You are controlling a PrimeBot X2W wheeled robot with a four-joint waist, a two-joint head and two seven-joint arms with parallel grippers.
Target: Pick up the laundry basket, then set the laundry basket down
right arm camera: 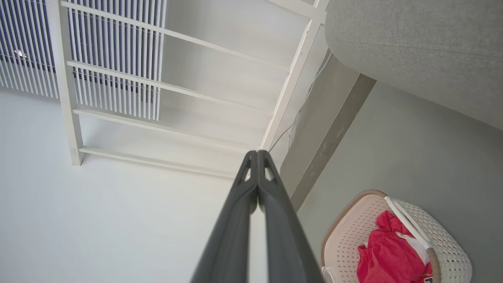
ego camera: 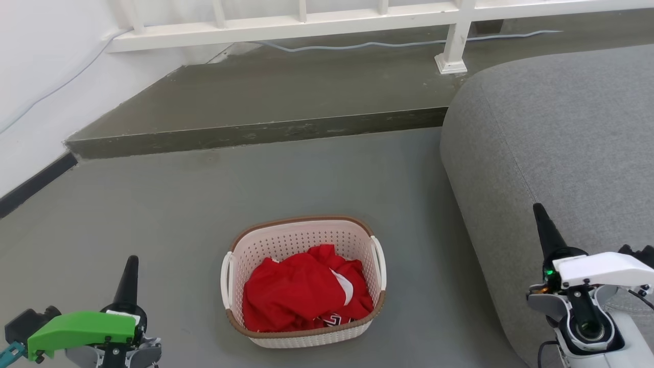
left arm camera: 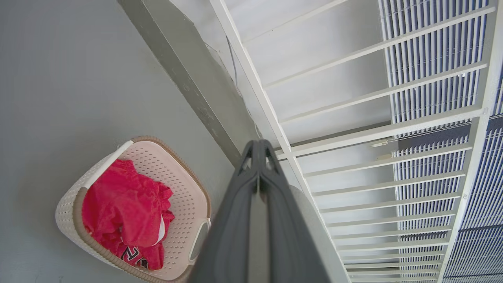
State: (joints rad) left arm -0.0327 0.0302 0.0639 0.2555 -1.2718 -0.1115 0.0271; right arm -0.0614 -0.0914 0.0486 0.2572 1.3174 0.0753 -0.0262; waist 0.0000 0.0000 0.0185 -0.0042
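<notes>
You had the laundry basket (ego camera: 301,239) sitting on the grey floor (ego camera: 168,214) between your arms with red clothing (ego camera: 296,291) inside, and the left gripper (ego camera: 131,270) and right gripper (ego camera: 543,221) were both pressed together empty, so going for its handles (ego camera: 379,260) unopened could have shoved or tipped it.

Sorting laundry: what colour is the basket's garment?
The garment is red; head view shows it best.

At the lower left of the frame, the left gripper (ego camera: 133,260) has long, dark, tapering fingers and a bright green plastic cover (ego camera: 82,328) set with small dark screws. A black block (ego camera: 25,321) and a teal piece (ego camera: 11,351) sit beside it. At the lower right, the right gripper (ego camera: 538,209) has a white cover (ego camera: 605,270), a green light (ego camera: 550,273), a grey housing (ego camera: 544,302) and thin black cables (ego camera: 642,298).
</notes>
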